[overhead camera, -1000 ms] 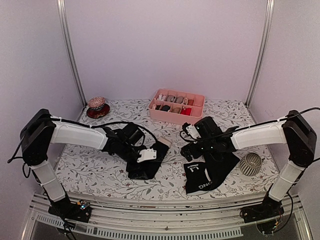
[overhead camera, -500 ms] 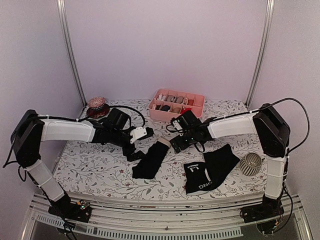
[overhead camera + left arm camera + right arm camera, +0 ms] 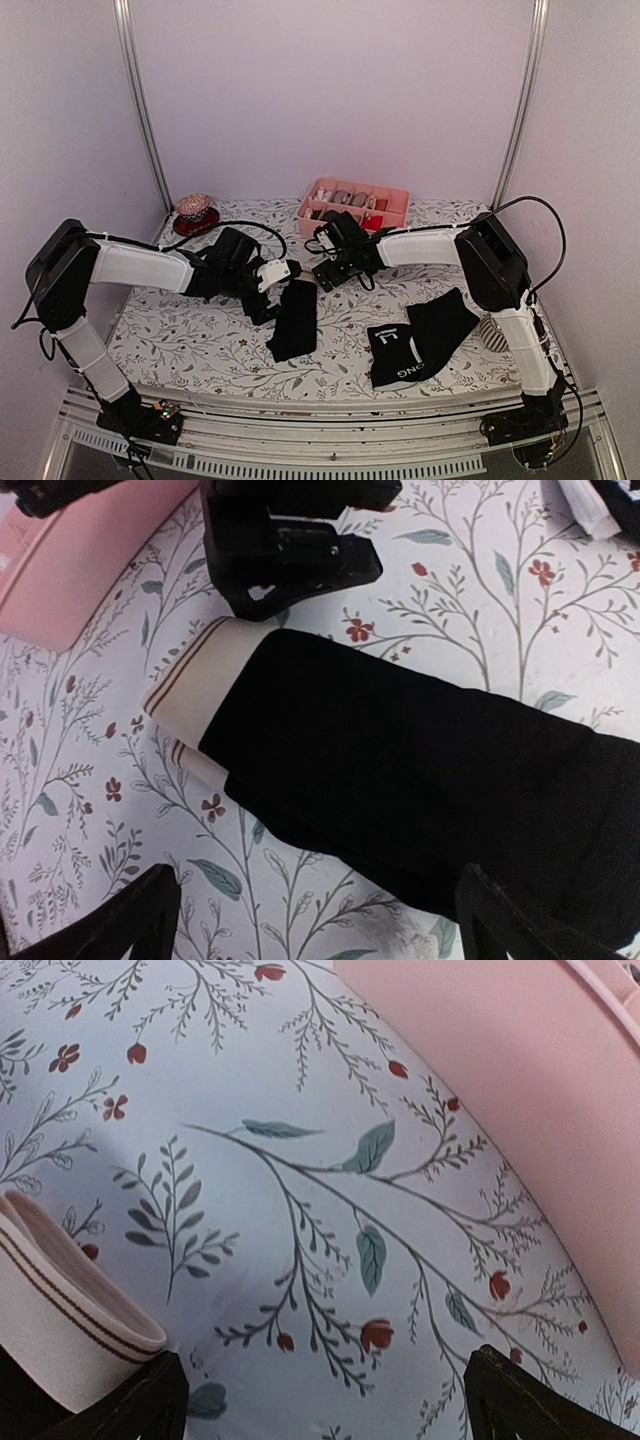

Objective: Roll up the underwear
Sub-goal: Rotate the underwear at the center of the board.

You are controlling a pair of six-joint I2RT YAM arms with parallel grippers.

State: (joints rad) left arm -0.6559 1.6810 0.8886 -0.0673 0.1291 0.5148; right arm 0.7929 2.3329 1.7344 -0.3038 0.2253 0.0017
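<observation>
One underwear (image 3: 293, 322), black with a beige waistband (image 3: 190, 695), lies folded into a narrow strip left of the table's centre. My left gripper (image 3: 268, 298) hovers at its left side, open and empty; in the left wrist view the black fabric (image 3: 400, 770) fills the space ahead of its fingertips (image 3: 140, 920). My right gripper (image 3: 322, 272) is open just beyond the strip's far end, with the waistband end (image 3: 60, 1310) at its lower left. The second underwear (image 3: 412, 342), black with white letters, lies flat to the right, untouched.
A pink divided tray (image 3: 392, 212) with small fabric bundles stands at the back centre, close behind the right gripper; its wall (image 3: 520, 1070) shows in the right wrist view. A red ornament on a dish (image 3: 194, 212) sits back left. A grey ribbed ball (image 3: 490, 328) peeks out behind the right arm.
The right arm swung left from the lettered underwear to the beige-banded strip's far end. The left gripper drew back off the strip to its left side. The strip now lies narrower and straighter.
</observation>
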